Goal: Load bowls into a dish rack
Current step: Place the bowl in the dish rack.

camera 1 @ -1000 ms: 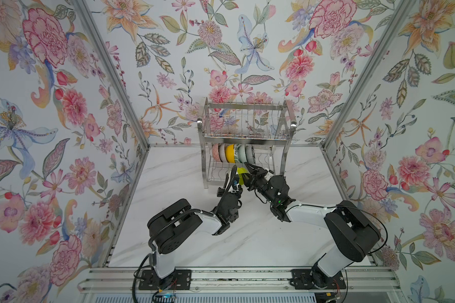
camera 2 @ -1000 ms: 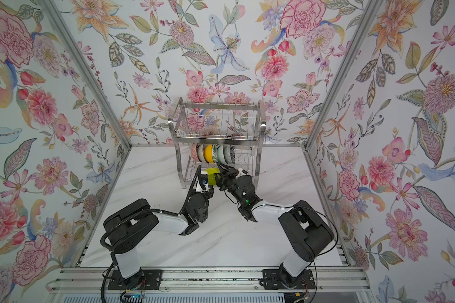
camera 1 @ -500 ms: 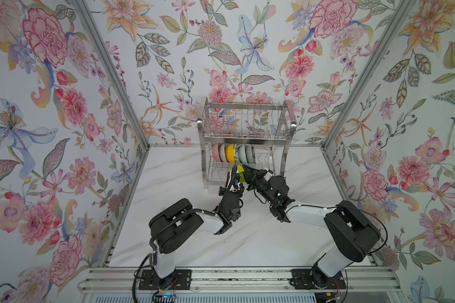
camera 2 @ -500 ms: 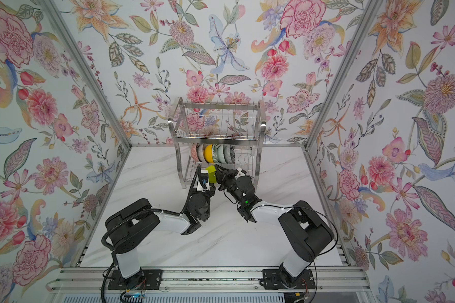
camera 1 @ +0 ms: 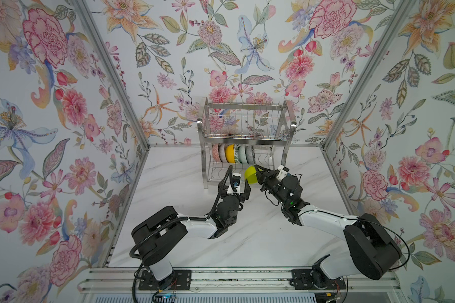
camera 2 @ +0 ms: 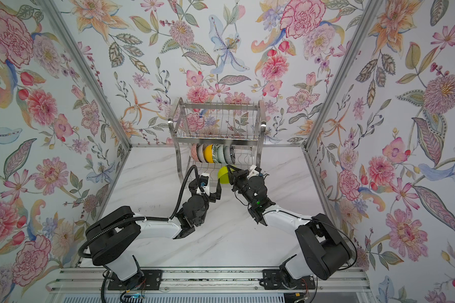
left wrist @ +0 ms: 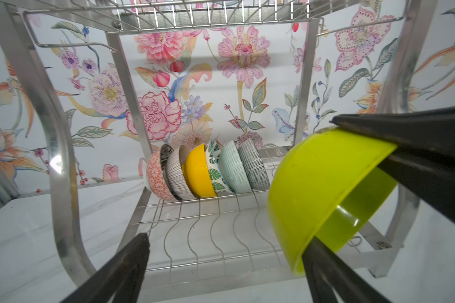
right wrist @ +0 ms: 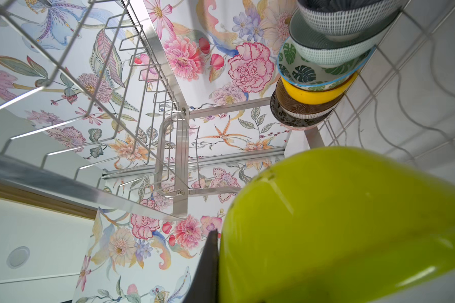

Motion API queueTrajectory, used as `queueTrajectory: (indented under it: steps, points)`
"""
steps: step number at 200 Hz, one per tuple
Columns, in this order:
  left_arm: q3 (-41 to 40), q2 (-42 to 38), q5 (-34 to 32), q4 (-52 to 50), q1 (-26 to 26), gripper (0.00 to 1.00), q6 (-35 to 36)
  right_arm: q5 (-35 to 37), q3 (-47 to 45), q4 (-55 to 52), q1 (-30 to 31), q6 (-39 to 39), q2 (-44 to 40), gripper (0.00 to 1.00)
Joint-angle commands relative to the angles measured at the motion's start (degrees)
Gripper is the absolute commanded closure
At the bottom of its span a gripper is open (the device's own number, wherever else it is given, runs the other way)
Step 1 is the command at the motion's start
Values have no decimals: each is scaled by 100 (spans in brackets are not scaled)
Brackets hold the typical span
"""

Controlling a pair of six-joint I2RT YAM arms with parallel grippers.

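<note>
The lime green bowl [camera 1: 252,175] [camera 2: 225,175] hangs tilted in front of the lower tier of the dish rack [camera 1: 243,137] [camera 2: 216,139]. My right gripper [camera 1: 259,174] [camera 2: 231,174] is shut on its rim; in the left wrist view one black finger lies outside the bowl's wall [left wrist: 321,189] and one inside. My left gripper [camera 1: 236,185] [left wrist: 225,240] stands open just left of the bowl, holding nothing, one finger [left wrist: 315,262] close by the rim. Several bowls [camera 1: 233,153] [left wrist: 208,170] [right wrist: 321,65] stand on edge in a row on the rack's lower tier.
The rack stands against the back wall on the white marble table [camera 1: 174,183]. Its upper tier [left wrist: 221,15] and curved side legs [left wrist: 61,170] frame the lower tier's wavy slots [left wrist: 208,236]. Flowered walls close in on three sides.
My left gripper has opened and let go of the lime green bowl. My right gripper has closed on the bowl's rim and now holds it. Both arms drew a little apart.
</note>
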Motion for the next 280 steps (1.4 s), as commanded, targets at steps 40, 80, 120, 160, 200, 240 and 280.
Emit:
queueTrajectory:
  steps: [40,80,120,160,200,240,280]
  points:
    - [250,-573,1683,-1471,282,1,-1504,21,-558,-2535,-1226,-1872,-1797,100]
    - [519,-403,2492,-1688,435,1,-2199,-56,-409,-4462,-2347,-3458,-2873,100]
    - [902,66,2998,-1621,575,1,-3055,-987,-86,-4408,-3589,-3988,-2593,100]
    - [1235,348,2914,-1673,664,1,-3577,-1583,1406,-4986,-3989,-5135,-1089,100]
    - [1611,535,3000,-2030,789,1,-3807,-2788,2874,-4889,-4269,-5447,583,100]
    - [1737,588,2995,-2094,880,1,-3812,-3718,4331,-5245,-4312,-6214,1930,100]
    - [1773,650,3170,-2186,1037,1,-3887,-4753,5021,-5141,-4189,-6766,2642,100]
